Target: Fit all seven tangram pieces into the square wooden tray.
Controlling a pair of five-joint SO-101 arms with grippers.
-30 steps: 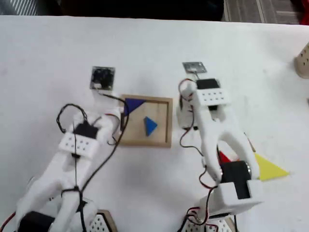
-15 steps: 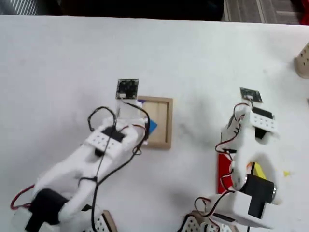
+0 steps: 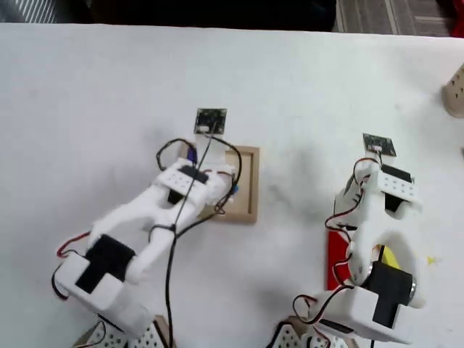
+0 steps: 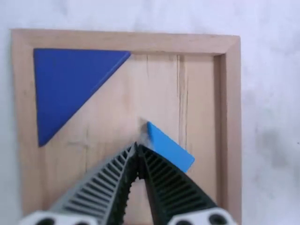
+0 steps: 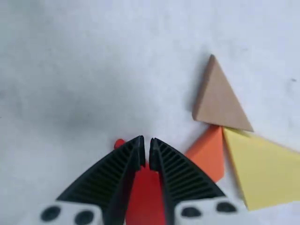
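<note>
The left hand (image 4: pixel 137 150) is closed, its tips beside the light blue triangle (image 4: pixel 168 149) in the tray (image 4: pixel 228 117); a dark blue triangle (image 4: pixel 65 84) fills one corner. The right hand (image 5: pixel 146 149), closed to a slit, hangs over the red piece (image 5: pixel 145 197), with an orange piece (image 5: pixel 208 154), a yellow piece (image 5: pixel 262 173) and a tan triangle (image 5: pixel 216 98) near it on the white bench (image 3: pixel 109 87).

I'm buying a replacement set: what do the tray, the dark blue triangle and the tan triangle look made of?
Tray: bare matt wood; grain lines run along its floor.
Dark blue triangle: painted wood or plastic, cannot tell; even opaque colour hides any grain.
Tan triangle: probably unpainted wood, matt, wood-toned; grain too faint to confirm.
</note>
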